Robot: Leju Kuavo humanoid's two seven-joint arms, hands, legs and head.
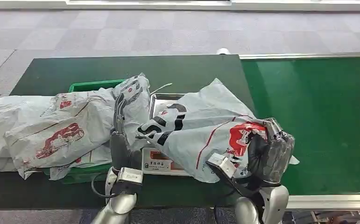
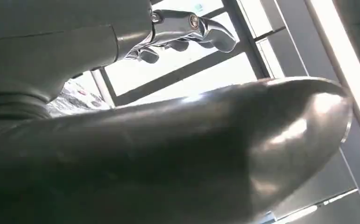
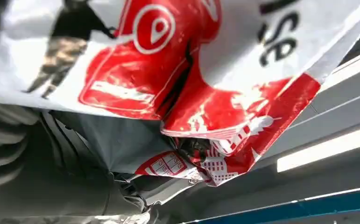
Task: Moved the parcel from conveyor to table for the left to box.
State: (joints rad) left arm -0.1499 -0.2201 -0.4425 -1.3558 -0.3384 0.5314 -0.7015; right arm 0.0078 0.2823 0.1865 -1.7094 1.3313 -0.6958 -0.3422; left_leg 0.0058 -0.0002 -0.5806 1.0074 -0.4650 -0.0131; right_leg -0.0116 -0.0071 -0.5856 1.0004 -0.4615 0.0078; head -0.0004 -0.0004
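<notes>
**Parcel held over the scale at the desk's edge**

The robot's right hand (image 1: 267, 151) grips a grey plastic parcel (image 1: 201, 130) by its red-printed corner, fingers closed on the crumpled film. The parcel, marked with black lettering and a red logo, drapes across a metal weighing scale (image 1: 161, 161) that sits on the dark green desk (image 1: 75, 70); most of the scale's platform is hidden under it. In the right wrist view the same parcel (image 3: 178, 84) bunches into folds where the hand (image 3: 52, 177) clamps it, the red print creased.

Just beside the scale, on the side away from the conveyor, the left hand (image 1: 119, 135) stands upright with its fingers straight and parted, holding nothing; its fingertips reach up against another grey parcel (image 1: 133, 95) propped over the rim of a green bin (image 1: 91, 86). The left wrist view shows that hand's fingers (image 2: 187, 28) loosely curved against bright ceiling panels, nothing between them.

Further from the scale, beyond the bin, more grey mailers (image 1: 47, 130) with red printing lie heaped on the desk. On the scale's other side runs the brighter green conveyor belt (image 1: 322, 121), edged by a silver rail (image 1: 308, 56). Grey carpet tiles (image 1: 168, 32) cover the floor beyond the desk.
</notes>
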